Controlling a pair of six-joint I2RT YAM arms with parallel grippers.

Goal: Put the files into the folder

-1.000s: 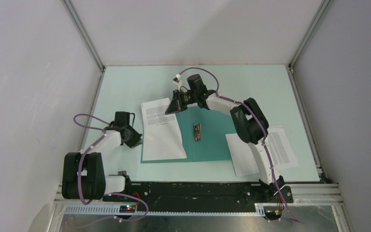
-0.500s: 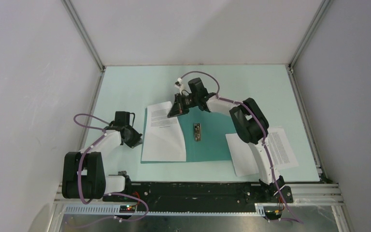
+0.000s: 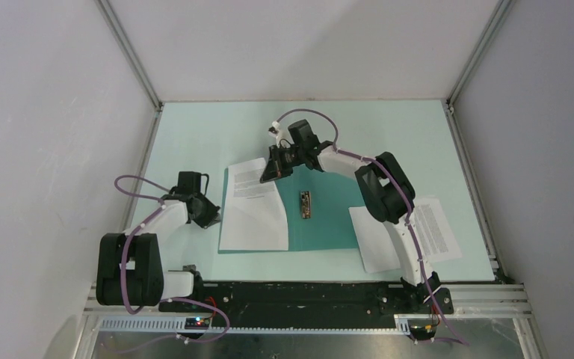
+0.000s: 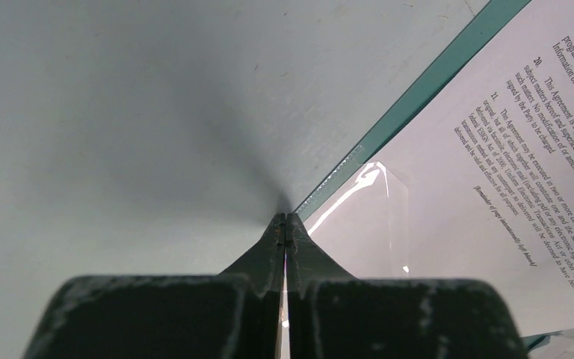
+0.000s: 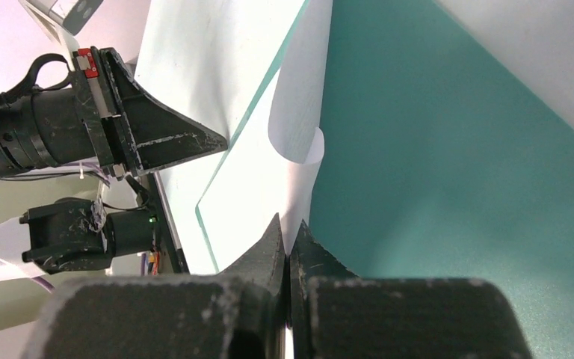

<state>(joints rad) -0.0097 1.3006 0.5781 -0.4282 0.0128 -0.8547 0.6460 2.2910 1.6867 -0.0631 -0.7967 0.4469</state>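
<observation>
The teal folder (image 3: 329, 217) lies open on the table with a small dark object on its right half. One of the files, a white sheet (image 3: 252, 213), rests on the folder's left half. My right gripper (image 3: 271, 170) is shut on that sheet's far right corner, which curls up (image 5: 299, 112) above the teal surface (image 5: 456, 149). The other sheet (image 3: 437, 228) lies on the table to the right, partly under my right arm. My left gripper (image 3: 211, 217) is shut, its tips (image 4: 285, 217) at the folder's left edge (image 4: 418, 90). I see nothing between its fingers.
White walls and metal frame posts (image 3: 131, 52) close in the pale table on three sides. The black base rail (image 3: 299, 295) runs along the near edge. My right arm (image 3: 385, 187) reaches across the folder's right half.
My right gripper has drawn the sheet's far corner a little right and toward the near edge. A teal strip of the folder now shows along the sheet's left side. The left arm has not moved.
</observation>
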